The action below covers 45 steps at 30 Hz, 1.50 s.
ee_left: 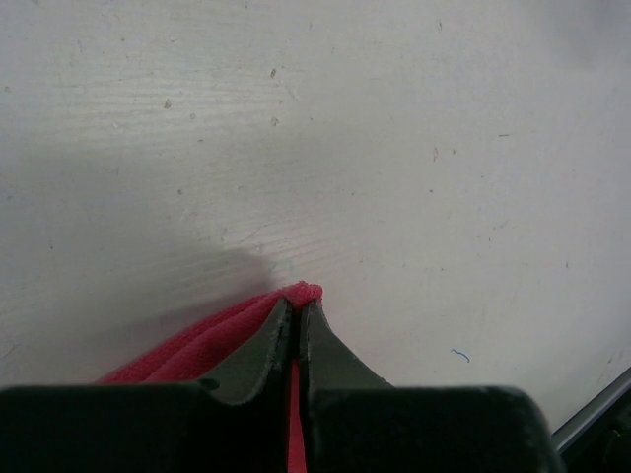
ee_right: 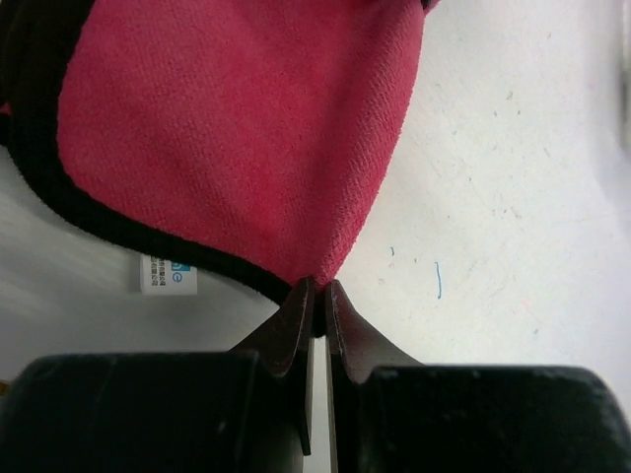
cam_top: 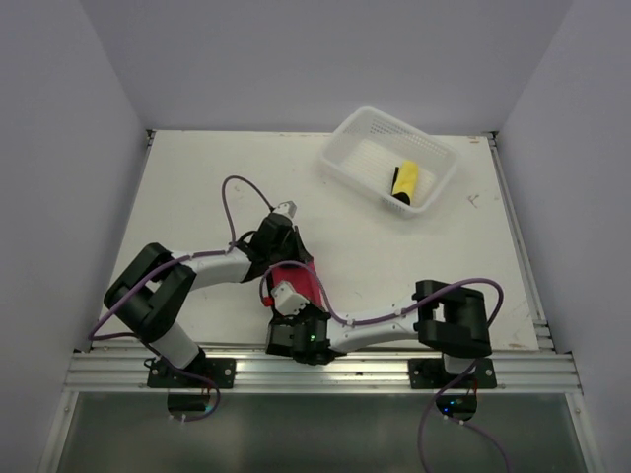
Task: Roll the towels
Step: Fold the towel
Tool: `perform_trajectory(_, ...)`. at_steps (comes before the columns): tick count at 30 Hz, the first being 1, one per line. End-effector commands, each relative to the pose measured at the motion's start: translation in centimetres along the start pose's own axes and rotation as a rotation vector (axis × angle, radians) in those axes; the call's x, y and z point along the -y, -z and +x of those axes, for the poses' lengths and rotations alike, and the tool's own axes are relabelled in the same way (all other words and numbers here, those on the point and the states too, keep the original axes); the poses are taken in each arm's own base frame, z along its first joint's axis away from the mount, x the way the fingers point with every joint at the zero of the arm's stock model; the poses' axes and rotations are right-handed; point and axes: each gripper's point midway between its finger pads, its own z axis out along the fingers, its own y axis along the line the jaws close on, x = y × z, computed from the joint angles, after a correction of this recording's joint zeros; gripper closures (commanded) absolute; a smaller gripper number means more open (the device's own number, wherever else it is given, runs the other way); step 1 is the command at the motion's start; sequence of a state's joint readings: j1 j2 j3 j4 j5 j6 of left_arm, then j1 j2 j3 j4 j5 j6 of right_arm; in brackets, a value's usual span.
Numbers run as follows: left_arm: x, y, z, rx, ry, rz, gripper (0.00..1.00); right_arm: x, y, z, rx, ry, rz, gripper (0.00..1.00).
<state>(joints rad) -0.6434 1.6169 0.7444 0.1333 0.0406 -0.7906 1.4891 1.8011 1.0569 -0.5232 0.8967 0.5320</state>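
Centre-front, red towel [cam_top: 294,281] mostly hidden; left gripper [ee_left: 299,305], right gripper [ee_right: 317,288] pinching corners.

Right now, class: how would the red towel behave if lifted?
Probably floppy: the red towel curves loosely away from the right gripper. Likely light, as a small corner pinch holds it. Its rough weave should resist slipping.

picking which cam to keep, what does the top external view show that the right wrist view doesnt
Only the top external view shows the white basket at the back, right of centre, with a yellow towel in it, and the left arm. Only the right wrist view shows the right gripper shut on a corner of the red towel, plus its black edging and a white label. Both show the red towel and the white table.
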Motion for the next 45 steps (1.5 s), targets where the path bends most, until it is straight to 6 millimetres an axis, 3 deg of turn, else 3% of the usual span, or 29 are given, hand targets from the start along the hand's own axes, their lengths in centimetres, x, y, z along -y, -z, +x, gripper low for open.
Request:
perform_trajectory(1, 1.2, 0.3, -5.7, 0.210, 0.027, 0.060, 1.00, 0.1, 1.4, 0.9, -0.034, 0.204, 0.061, 1.00)
perform_trajectory(12, -1.0, -0.1, -4.9, 0.184, 0.034, 0.055, 1.00, -2.8, 1.1, 1.8, -0.049, 0.505, 0.063, 1.00)
perform_trajectory(20, -3.1, -0.9, -3.3, 0.151, 0.033, 0.007, 1.00, -5.2, 0.6, 3.8, -0.096, 0.647, -0.005, 1.00)
perform_trajectory(29, -6.4, -1.4, -1.1, 0.125, 0.027, -0.093, 1.00, -5.7, 0.4, 5.0, -0.130, 0.655, -0.031, 1.00)
perform_trajectory(45, -9.9, -1.5, 1.4, 0.094, 0.033, -0.204, 1.00, -6.1, 3.0, 1.6, -0.026, 0.415, -0.193, 0.87)
